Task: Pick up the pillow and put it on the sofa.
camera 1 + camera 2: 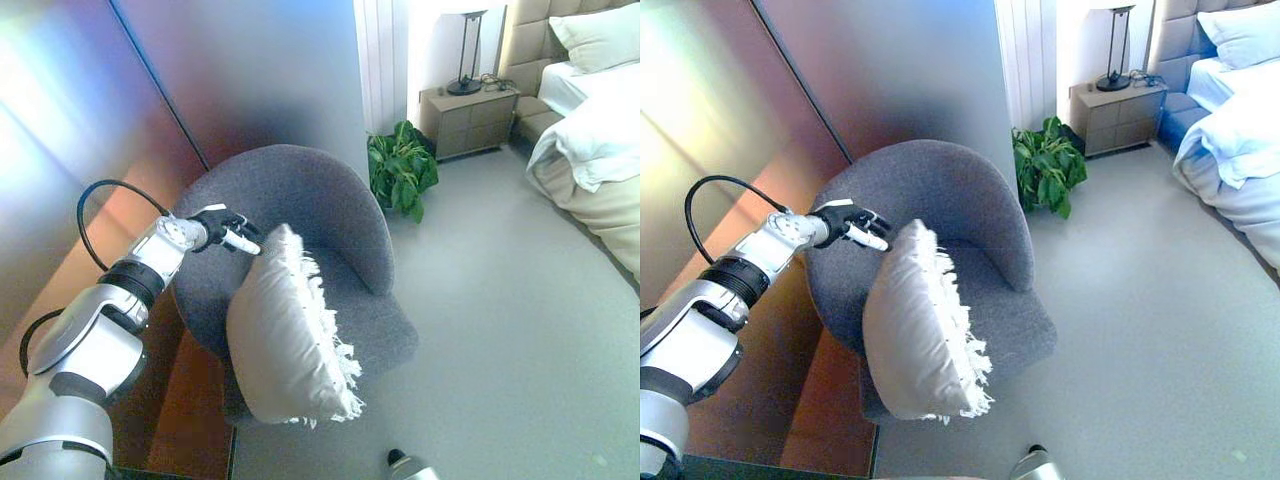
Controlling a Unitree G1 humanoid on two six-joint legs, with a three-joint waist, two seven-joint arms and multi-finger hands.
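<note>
Left eye view shows, nearest to us at the bottom edge, a small part of our right hand [408, 465]; too little of it is visible to tell whether its fingers are apart or together.

Just beyond it stands the pillow [290, 335], white with a fringe down 1 side. It rests on its edge at the front left of the chair [340, 200], a grey tub chair that seems to be the sofa the task means. The pillow's lower end hangs past the front edge of the seat, while its upper corner leans toward the left side of the curved back. Its long axis runs from that upper corner, by the hand, down and toward us.

Our left hand [228, 233] comes in from the left, over the chair's left rim, and sits right at the pillow's upper corner. Its fingers look curled toward that corner, but we cannot tell whether they pinch the cloth or only touch it. The pillow lies to the right of this hand and below it, and the left hand is clearly the nearer of the 2. We judge that the pillow needs to go further back onto the seat.

Farther off are a plant [400, 170], a nightstand [470, 118] with a lamp [466, 50], and a bed [590, 150].
</note>
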